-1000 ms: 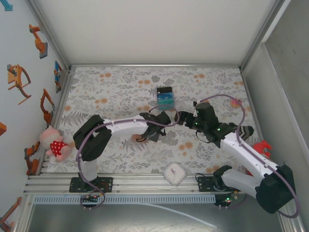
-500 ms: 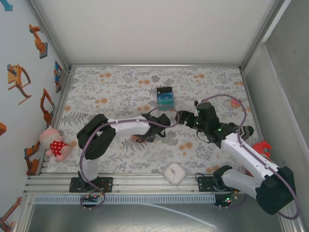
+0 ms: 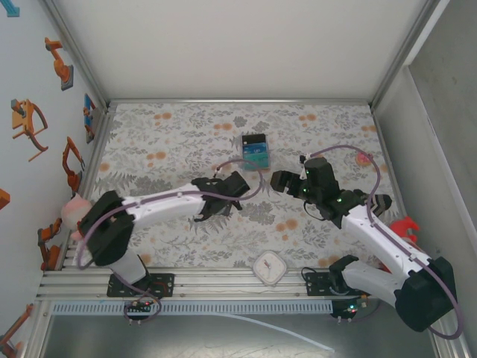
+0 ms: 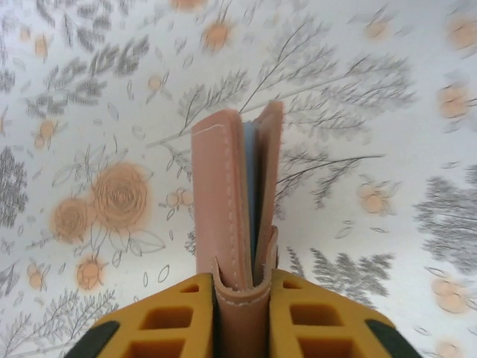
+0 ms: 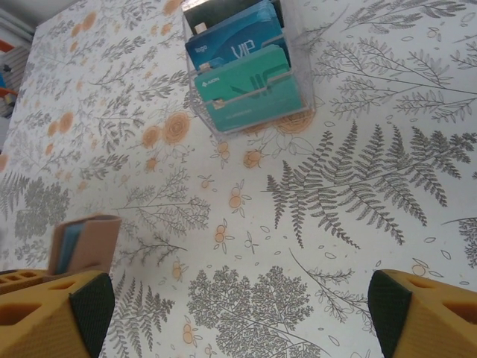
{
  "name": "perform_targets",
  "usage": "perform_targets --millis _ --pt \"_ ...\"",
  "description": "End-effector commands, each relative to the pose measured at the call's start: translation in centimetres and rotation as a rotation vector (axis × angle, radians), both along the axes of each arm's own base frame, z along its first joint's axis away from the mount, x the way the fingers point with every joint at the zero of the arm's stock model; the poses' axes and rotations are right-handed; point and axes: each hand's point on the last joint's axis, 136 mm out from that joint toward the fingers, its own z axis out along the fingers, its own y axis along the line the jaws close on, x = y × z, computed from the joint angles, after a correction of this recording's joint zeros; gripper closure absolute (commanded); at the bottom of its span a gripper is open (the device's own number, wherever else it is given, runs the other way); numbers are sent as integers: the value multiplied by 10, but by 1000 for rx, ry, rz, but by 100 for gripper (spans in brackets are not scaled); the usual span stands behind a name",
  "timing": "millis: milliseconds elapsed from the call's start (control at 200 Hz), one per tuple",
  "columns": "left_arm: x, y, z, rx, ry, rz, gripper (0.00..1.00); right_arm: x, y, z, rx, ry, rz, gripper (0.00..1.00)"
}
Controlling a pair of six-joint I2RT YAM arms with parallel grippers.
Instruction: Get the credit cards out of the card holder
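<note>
The left jaws are clamping one end of the terracotta-brown leather card holder [image 4: 237, 201], seemingly offering its open edge above the floral worktop [image 4: 387, 89] to the wide-apart right jaws, with teal, blue and black plastic credit cards [image 5: 246, 86] standing ahead of those.

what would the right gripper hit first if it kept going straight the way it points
Most likely the tablecloth: the open right gripper tilts down at bare cloth. Further along stands the clear box of credit cards. The card holder is off to the left. Depth is unclear.
</note>
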Motion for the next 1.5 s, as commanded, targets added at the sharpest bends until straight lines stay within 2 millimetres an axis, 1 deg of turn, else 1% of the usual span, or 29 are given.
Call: perform_targets --millis 0,65,125,245,356,441,496,566,691,816,962,1157,1267,1367,1427,1497 --pt "-3 -24 34 -225 -58 -154 90 -2 11 19 43 -88 93 11" --pt "-17 -36 49 -367 -43 -278 91 -6 21 28 62 -132 169 10" --pt "-32 -43 64 -457 -38 -391 93 -13 30 38 80 -181 259 10" --pt "-55 -45 90 -531 -55 -547 96 -37 52 60 128 -286 486 10" --pt "-69 -46 110 -606 -90 -634 100 -59 64 77 183 -370 642 11" --pt "-81 -52 125 -695 -98 -704 100 -72 70 83 227 -392 726 11" --pt "-90 -56 130 -732 -80 -753 100 -79 73 86 245 -403 777 12" --pt "-97 -60 133 -749 -57 -788 100 -91 76 92 268 -428 855 12" --pt "-100 -68 135 -765 -20 -819 100 -109 81 104 318 -455 973 14" --pt "-102 -77 140 -806 4 -855 100 -118 83 103 343 -442 1042 14" --pt "-108 -84 148 -853 23 -908 100 -119 85 98 360 -418 1070 16" --pt "-111 -89 151 -869 54 -944 100 -116 87 89 351 -379 1075 17" --pt "-110 -92 150 -874 69 -949 100 -117 89 89 366 -364 1091 23" --pt "-110 -94 153 -892 66 -957 100 -118 89 87 372 -357 1100 28" --pt "-109 -94 156 -901 57 -963 100 -118 90 87 376 -354 1103 35" --pt "-107 -94 159 -906 46 -960 100 -119 90 87 377 -355 1105 46"
